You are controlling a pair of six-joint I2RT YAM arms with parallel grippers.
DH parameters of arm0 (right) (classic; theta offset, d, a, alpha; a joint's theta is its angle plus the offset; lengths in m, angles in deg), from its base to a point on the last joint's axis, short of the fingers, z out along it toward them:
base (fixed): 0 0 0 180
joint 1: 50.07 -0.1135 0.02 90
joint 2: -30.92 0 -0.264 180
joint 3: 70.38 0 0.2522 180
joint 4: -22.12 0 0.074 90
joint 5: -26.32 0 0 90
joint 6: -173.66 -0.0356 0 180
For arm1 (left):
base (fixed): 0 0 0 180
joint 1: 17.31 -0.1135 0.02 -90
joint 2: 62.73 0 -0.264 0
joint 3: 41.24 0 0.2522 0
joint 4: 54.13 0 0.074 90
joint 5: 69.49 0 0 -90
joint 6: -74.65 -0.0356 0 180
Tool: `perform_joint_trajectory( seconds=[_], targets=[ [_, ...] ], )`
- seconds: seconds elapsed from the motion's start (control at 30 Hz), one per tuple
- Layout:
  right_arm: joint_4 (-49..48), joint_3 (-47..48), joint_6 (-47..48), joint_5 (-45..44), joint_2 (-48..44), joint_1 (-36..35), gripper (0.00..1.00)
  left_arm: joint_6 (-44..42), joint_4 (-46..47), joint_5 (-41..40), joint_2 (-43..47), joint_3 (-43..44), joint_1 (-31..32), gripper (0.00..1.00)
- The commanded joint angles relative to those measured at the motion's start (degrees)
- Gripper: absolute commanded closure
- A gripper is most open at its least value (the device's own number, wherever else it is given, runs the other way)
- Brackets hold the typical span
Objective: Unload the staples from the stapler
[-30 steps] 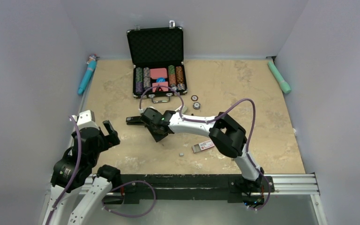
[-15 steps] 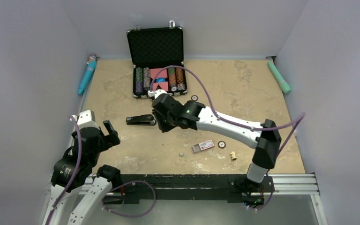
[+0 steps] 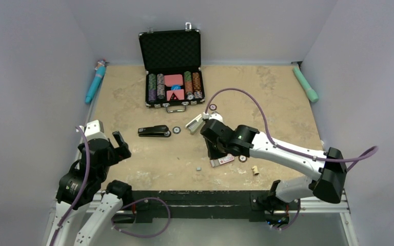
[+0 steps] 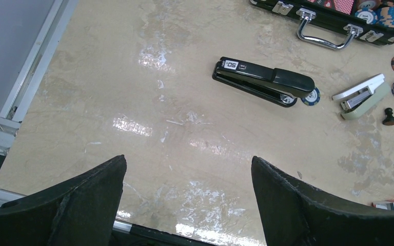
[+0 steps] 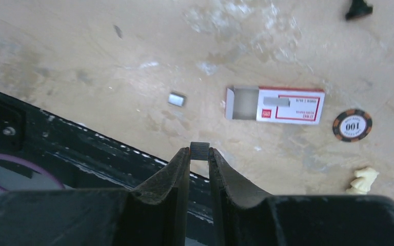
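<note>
The black stapler (image 3: pixel 154 131) lies closed on the table left of centre, and also shows in the left wrist view (image 4: pixel 264 80). My right gripper (image 3: pixel 213 152) hovers near the table's front, right of the stapler. In the right wrist view it (image 5: pixel 200 155) is shut on a tiny grey strip of staples (image 5: pixel 200 148) at its fingertips. Another small grey strip (image 5: pixel 176 99) lies loose on the table (image 3: pixel 198 167). My left gripper (image 4: pixel 187 166) is open and empty at the near left, well short of the stapler.
A red-and-white cardboard box (image 5: pixel 276 105) lies open below my right gripper, with a poker chip (image 5: pixel 352 125) and a pale chess piece (image 5: pixel 361 179) beside it. An open poker chip case (image 3: pixel 173 77) stands at the back. A pale green stapler (image 4: pixel 361 95) lies right of the black one.
My right arm has pulled away from the stapler, moving right and up, and now hangs over the cardboard box. The stapler stays on the table. The left arm has not moved.
</note>
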Motion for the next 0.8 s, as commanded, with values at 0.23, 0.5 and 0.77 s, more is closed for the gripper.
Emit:
perform_joint_trajectory(
  seconds=[0.23, 0.5, 0.77],
  targets=[
    [-7.31, -12.26, -7.31, 1.24, 0.19, 3.3, 0.78, 1.59, 0.32, -2.21, -0.31, 0.91, 0.0, 0.05],
    [-11.37, -13.09, -5.97, 0.98, 2.9, 7.7, 0.78, 1.81, 0.13, -2.53, -0.3, 0.94, 0.11, 0.05],
    [-13.77, -13.99, -5.23, 3.46, 5.36, 8.12, 0.78, 1.65, 0.27, -2.18, -0.7, 1.0, 0.11, 0.05]
  ],
)
